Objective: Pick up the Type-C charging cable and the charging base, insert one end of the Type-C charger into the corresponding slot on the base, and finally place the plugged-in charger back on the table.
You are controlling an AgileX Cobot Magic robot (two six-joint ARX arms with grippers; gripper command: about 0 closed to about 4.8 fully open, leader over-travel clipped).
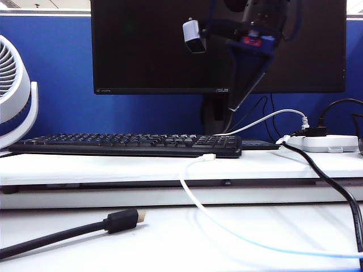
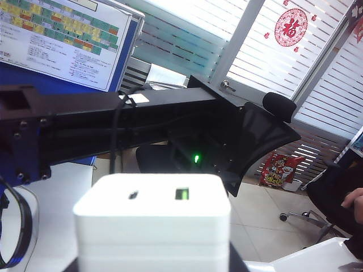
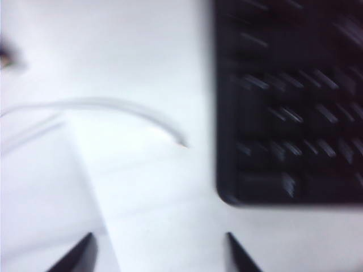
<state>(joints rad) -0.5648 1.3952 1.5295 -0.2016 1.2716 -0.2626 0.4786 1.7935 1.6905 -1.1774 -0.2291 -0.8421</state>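
Above the worktop [image 3: 170, 215], the right end effector [image 3: 159, 252] is hanging spread over the cable [image 3: 113, 107], risking missing its small plug, while the left end effector [image 2: 153, 266] is clamping the charging base [image 2: 153, 221].

Charging base [image 2: 152, 226]: we see plain white, with a green-tongued port.
Type-C charging cable [image 1: 187, 190]: we see white.
Keyboard [image 1: 127, 144]: we note black.
Partition [image 1: 57, 79]: we note blue.
Table [image 1: 113, 170]: we see white.
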